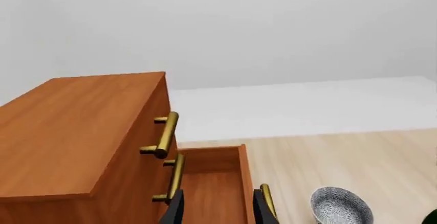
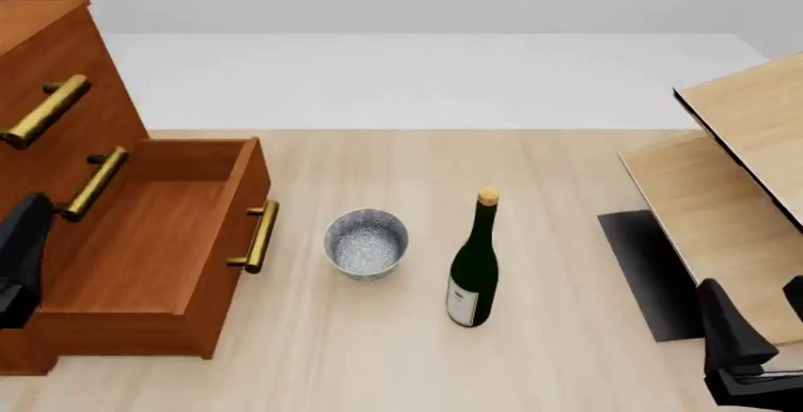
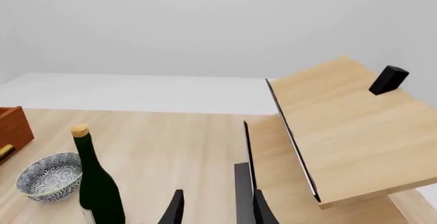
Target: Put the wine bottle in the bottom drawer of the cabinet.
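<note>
The wine bottle (image 2: 475,263) stands upright on the table, dark green with a white label and a cork top; it also shows in the right wrist view (image 3: 97,188). The cabinet (image 2: 56,50) stands at the far left. Its bottom drawer (image 2: 241,196) is pulled out and holds nothing, with its brass handle (image 2: 258,236) facing the bottle. My left gripper (image 1: 217,214) is open above the drawer's inside, by the cabinet front. My right gripper (image 3: 217,211) is open and holds nothing, low at the near right, well apart from the bottle.
A speckled grey-white bowl (image 2: 367,242) sits between the drawer handle and the bottle. Light tan wooden furniture (image 2: 740,158) with a dark base fills the right side. Two upper brass handles (image 2: 48,109) jut from the cabinet front.
</note>
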### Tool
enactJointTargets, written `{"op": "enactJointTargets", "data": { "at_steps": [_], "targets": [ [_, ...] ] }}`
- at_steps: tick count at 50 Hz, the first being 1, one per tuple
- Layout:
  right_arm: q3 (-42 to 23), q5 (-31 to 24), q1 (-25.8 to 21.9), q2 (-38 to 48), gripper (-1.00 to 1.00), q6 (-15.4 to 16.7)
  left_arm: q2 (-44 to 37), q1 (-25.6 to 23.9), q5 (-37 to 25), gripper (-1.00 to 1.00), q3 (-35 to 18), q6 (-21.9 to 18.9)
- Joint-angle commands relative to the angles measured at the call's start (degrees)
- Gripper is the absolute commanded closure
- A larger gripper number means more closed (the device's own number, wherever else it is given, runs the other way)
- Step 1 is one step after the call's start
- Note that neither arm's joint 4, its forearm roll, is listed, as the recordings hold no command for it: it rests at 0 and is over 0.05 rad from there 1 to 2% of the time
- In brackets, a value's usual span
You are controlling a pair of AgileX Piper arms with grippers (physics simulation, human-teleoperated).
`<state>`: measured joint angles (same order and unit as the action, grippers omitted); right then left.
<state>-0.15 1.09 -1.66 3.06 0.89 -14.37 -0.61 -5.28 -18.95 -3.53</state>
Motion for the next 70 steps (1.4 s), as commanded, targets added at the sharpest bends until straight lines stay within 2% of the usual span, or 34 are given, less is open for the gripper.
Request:
{"op": "enactJointTargets", "data": {
  "at_steps": [1, 4, 8, 17, 18, 20, 22, 26, 28, 29, 31, 32, 33, 35, 38, 40, 44, 47, 48, 50, 51, 54, 70],
  "targets": [
    [0.06, 0.01, 0.12, 0.17, -1.00, -0.73, -9.85, -0.61, -2.81, -1.00, -10.97, 0.05],
    [0.07, 0.28, -0.01, 0.50, -1.00, -0.48, -12.56, -1.81, -4.45, -1.00, -13.39, 0.26],
    [0.09, 0.16, 0.30, 0.39, -1.00, -1.37, -16.77, -2.37, -6.90, -1.00, -16.33, -1.39],
    [0.09, 0.06, 0.15, 0.31, -1.00, -1.29, -24.20, -5.82, -14.93, -1.00, -23.80, 2.04],
    [0.09, -0.02, 0.15, 0.29, -1.00, -1.25, -25.38, -5.99, -16.21, -1.00, -24.69, 3.63],
    [0.09, 0.00, 0.17, 0.28, -1.00, -1.28, -26.63, -7.23, -17.82, -1.00, -25.90, 2.12],
    [0.09, -0.17, 0.13, 0.16, -1.00, -1.14, -28.28, -7.57, -19.77, -1.00, -27.53, 4.67],
    [0.08, -0.33, 0.08, -0.02, -1.00, -1.08, -31.26, -9.41, -23.35, -1.00, -30.89, 4.93],
    [0.09, -0.45, 0.08, -0.09, -1.00, -1.04, -32.63, -10.18, -24.86, -1.00, -32.39, 7.97],
    [0.09, -0.32, 0.06, 0.04, -1.00, -0.99, -33.82, -9.87, -25.91, -1.00, -33.31, 8.17],
    [0.09, -0.29, 0.05, 0.14, -1.00, -0.90, -34.26, -10.83, -26.65, -1.00, -34.48, 4.78],
    [0.09, -0.26, 0.06, 0.16, -1.00, -0.91, -35.48, -10.40, -27.61, -1.00, -34.95, 5.06],
    [0.09, -0.15, -0.01, 0.34, -1.00, -0.83, -36.53, -10.92, -28.30, -1.00, -35.03, 5.86],
    [0.10, 0.23, -0.07, 0.82, -1.00, -1.07, -37.71, -11.21, -28.80, -1.00, -35.17, 3.93],
    [0.12, 0.18, -0.09, 0.88, -1.00, -1.16, -39.08, -11.75, -29.55, -1.00, -34.94, 3.35],
    [0.11, -0.27, -0.09, 0.39, -1.00, -1.07, -40.29, -11.77, -30.40, -1.00, -34.84, 6.40],
    [0.12, -0.25, -0.01, 0.57, -1.00, -1.30, -41.69, -12.14, -31.14, -1.00, -33.92, 5.72],
    [0.12, -0.55, -0.10, 0.29, -1.00, -1.12, -42.11, -12.36, -31.11, -1.00, -32.09, 6.68],
    [0.12, -0.67, -0.08, 0.18, -1.00, -1.17, -42.05, -12.51, -30.87, -1.00, -31.65, 5.78],
    [0.12, -0.47, -0.07, 0.39, -1.00, -1.24, -42.28, -13.26, -30.78, -1.00, -30.92, 8.94],
    [0.12, -0.33, -0.07, 0.54, -1.00, -1.22, -42.68, -13.10, -30.72, -1.00, -30.43, 7.87],
    [0.12, -0.15, -0.07, 0.73, -1.00, -1.28, -42.79, -13.75, -30.15, -1.00, -29.72, 9.35],
    [0.12, -0.49, -0.24, 0.57, -1.00, -1.07, -43.15, -13.37, -25.16, -1.00, -22.96, 8.28]
  ]
}}
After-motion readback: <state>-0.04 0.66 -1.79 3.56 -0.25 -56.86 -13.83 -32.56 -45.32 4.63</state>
